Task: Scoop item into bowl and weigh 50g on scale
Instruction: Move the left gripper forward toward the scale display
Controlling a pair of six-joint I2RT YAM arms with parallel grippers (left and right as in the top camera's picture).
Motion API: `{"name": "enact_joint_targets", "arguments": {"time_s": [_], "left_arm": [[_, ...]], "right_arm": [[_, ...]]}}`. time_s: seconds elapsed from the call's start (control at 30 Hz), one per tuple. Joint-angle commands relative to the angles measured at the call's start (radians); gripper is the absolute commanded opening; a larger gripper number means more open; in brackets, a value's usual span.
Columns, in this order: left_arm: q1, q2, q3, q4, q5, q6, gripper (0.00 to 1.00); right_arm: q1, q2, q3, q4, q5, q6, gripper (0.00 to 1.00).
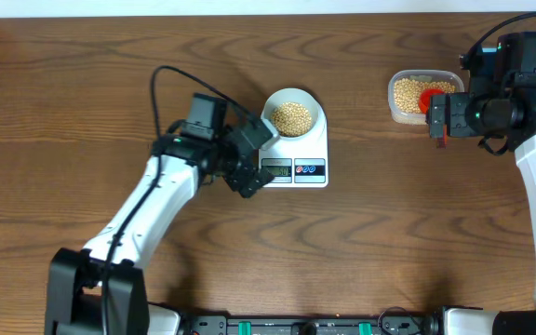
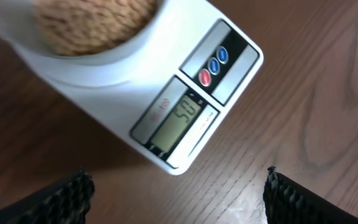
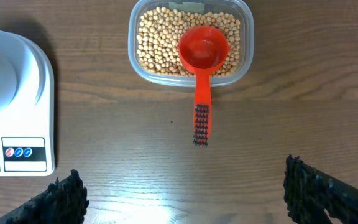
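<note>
The white scale (image 1: 301,154) sits mid-table with the pale bowl (image 1: 293,113) on it, and the bowl holds tan beans (image 1: 292,116). In the left wrist view the scale (image 2: 185,106) takes up the upper left of the frame, its display (image 2: 182,118) lit, the bowl (image 2: 92,56) above. My left gripper (image 1: 249,163) hovers just left of the scale, open and empty, fingertips (image 2: 61,199) wide apart. My right gripper (image 1: 440,121) is open above the table near the bean tub. A red scoop (image 3: 202,62) rests in the beans (image 3: 160,43), its handle over the rim.
The clear plastic tub (image 1: 422,96) of beans stands at the back right, seen as the tub (image 3: 247,37) in the right wrist view. Dark wood table (image 1: 389,242) extends in front. Arm bases stand along the near edge.
</note>
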State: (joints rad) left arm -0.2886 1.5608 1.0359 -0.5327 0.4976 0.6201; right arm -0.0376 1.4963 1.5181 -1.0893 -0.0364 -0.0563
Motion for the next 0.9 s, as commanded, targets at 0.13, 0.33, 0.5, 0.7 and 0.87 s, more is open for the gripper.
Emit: {"name": "enact_joint_targets", "arguments": {"time_s": [0.13, 0.33, 0.5, 0.7, 0.87], "left_arm": [[-0.037, 0.055, -0.007, 0.006, -0.066, -0.121, 0.90], [-0.037, 0.063, -0.007, 0.042, -0.091, -0.216, 0.90], [-0.040, 0.080, -0.007, 0.079, -0.091, -0.272, 0.90], [-0.064, 0.084, -0.007, 0.116, -0.101, -0.344, 0.90], [-0.110, 0.084, -0.007, 0.116, -0.166, -0.440, 0.90]], "right_arm": [[0.006, -0.017, 0.019, -0.004, 0.004, -0.012, 0.99], [0.006, -0.017, 0.019, -0.004, 0.004, -0.013, 0.99], [0.006, -0.017, 0.019, -0.004, 0.004, -0.013, 0.99], [0.006, -0.017, 0.019, -0.004, 0.004, -0.013, 0.99], [0.006, -0.017, 0.019, -0.003, 0.004, -0.012, 0.99]]}}
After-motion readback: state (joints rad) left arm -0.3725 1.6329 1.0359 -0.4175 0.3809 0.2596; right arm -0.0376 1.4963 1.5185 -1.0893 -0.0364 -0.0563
